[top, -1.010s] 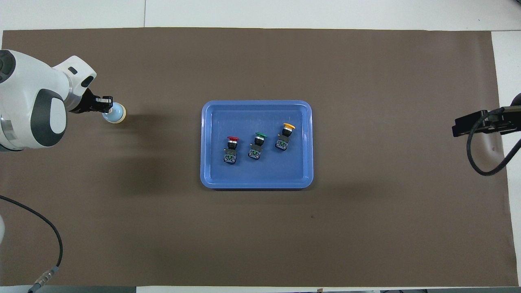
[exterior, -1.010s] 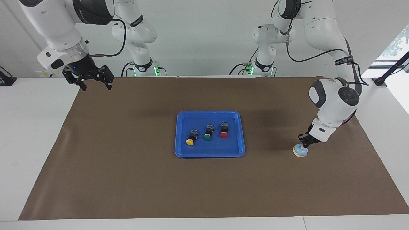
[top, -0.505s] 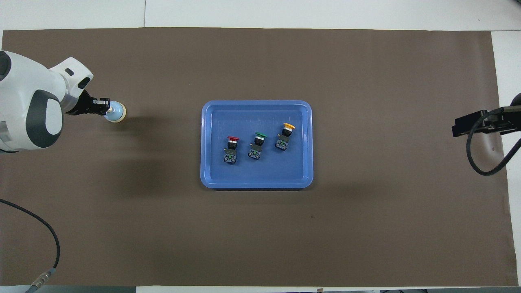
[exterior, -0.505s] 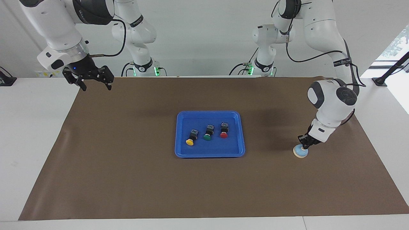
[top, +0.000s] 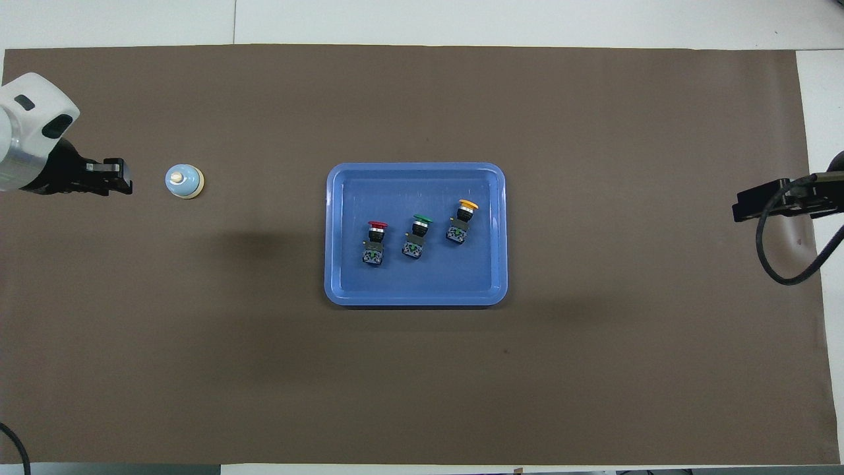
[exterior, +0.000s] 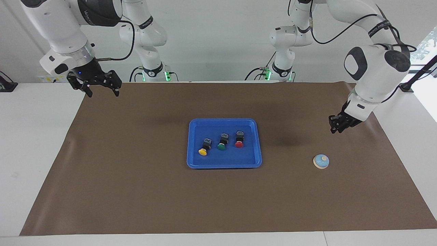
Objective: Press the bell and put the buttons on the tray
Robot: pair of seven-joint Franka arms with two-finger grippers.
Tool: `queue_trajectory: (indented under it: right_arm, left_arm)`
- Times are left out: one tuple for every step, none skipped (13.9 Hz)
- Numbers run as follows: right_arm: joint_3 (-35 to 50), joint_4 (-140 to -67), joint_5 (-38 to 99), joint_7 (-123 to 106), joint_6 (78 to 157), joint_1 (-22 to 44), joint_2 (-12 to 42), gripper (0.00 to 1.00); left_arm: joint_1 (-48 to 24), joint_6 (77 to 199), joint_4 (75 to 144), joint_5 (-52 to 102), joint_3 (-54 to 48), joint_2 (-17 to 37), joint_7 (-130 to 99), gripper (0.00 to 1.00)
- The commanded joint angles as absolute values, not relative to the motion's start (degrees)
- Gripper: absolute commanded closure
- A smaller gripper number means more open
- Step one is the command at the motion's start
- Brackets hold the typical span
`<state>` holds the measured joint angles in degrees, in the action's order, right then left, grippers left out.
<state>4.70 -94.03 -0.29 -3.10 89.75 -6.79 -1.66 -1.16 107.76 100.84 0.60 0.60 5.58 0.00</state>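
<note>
Now the left gripper is being held above the mat, apart from the bell; its finger state cannot be told. Meanwhile the right gripper is being kept waiting with fingers wide, and nothing is being held.

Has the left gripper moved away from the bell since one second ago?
Yes. The left gripper was on the bell; it is now lifted clear, above the mat beside the bell, which has not moved.

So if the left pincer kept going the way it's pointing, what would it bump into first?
Probably the brown mat, beside the bell and nearer the robots. The left pincer points down and is raised, so its depth is unclear.
</note>
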Motion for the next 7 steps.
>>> queue_trajectory:
  right_arm:
    - [4.7,-95.0,0.6,-3.3,89.3,-7.0,-2.6,0.00]
    - [4.7,-94.9,0.6,-3.3,89.3,-7.0,-2.6,0.00]
    - [4.7,-95.0,0.6,-3.3,89.3,-7.0,-2.6,0.00]
    - [4.7,-95.0,0.6,-3.3,89.3,-7.0,-2.6,0.00]
    - [4.7,-95.0,0.6,-3.3,89.3,-7.0,-2.6,0.00]
    - [4.7,-94.9,0.6,-3.3,89.3,-7.0,-2.6,0.00]
    - [4.7,-95.0,0.6,-3.4,89.3,-7.0,-2.6,0.00]
  left_arm:
    - [-1.5,102.5,101.6,-0.2,0.7,0.1,-0.7,0.00]
    - [-1.4,100.0,101.7,-0.2,0.7,-1.4,-0.7,0.00]
    - [-1.1,98.3,101.8,-0.2,0.8,-2.1,-0.9,0.00]
    - [-1.1,97.9,101.7,-0.2,0.8,-2.3,-0.4,0.00]
    - [-1.4,97.8,101.3,-0.4,0.7,-2.3,-0.1,0.00]
    - [-1.6,97.2,100.4,-0.4,0.5,-1.9,-0.2,0.00]
    - [-1.6,95.4,98.4,-0.4,0.4,-1.4,-0.2,0.00]
